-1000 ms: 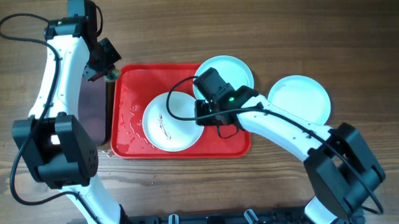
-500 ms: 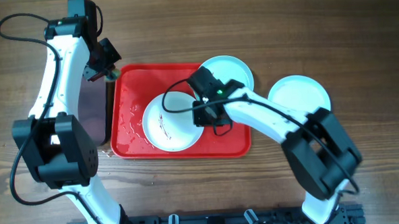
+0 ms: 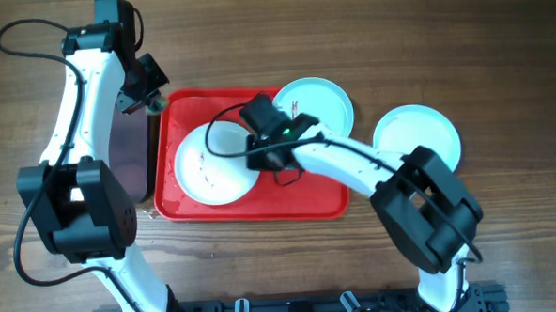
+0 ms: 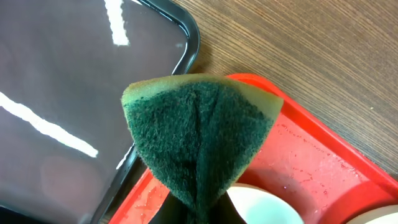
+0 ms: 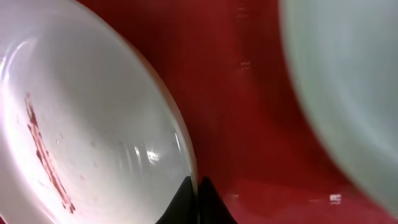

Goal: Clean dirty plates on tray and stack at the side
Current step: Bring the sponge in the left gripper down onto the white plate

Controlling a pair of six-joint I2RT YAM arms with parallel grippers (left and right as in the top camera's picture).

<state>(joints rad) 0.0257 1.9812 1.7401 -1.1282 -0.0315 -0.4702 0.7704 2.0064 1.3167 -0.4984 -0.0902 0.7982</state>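
**A thin pinch on a wet plate, and the sponge not yet on it**

From above, the red tray [image 3: 313, 200] sits mid-desk. On its left half, close to its left edge, lies the smeared white plate [image 3: 208, 168], with thin brown streaks across its middle. The right gripper [image 5: 198, 200] has its fingers drawn together on that plate's right rim, a narrow bite at the very lip. The left gripper [image 3: 146, 94] is clamped on a folded green sponge [image 4: 199, 137]. It hovers over the tray's far left corner, beside a black tray [image 3: 128, 158], clear of the plate.

A second pale plate [image 3: 324, 99] overlaps the tray's far right corner. A third plate [image 3: 418, 136] rests on bare desk to the right of the tray.

The hold looks like the weak spot. Droplets glisten on the tray, so a scrubbing push could slip the rim out of the fingers or skate the plate against the tray's left edge. The sponge has to come in across the plate toward the right arm and its looping cable, so the two arms could snag. The right arm also passes just beside the overhanging second plate and could knock it off the corner.
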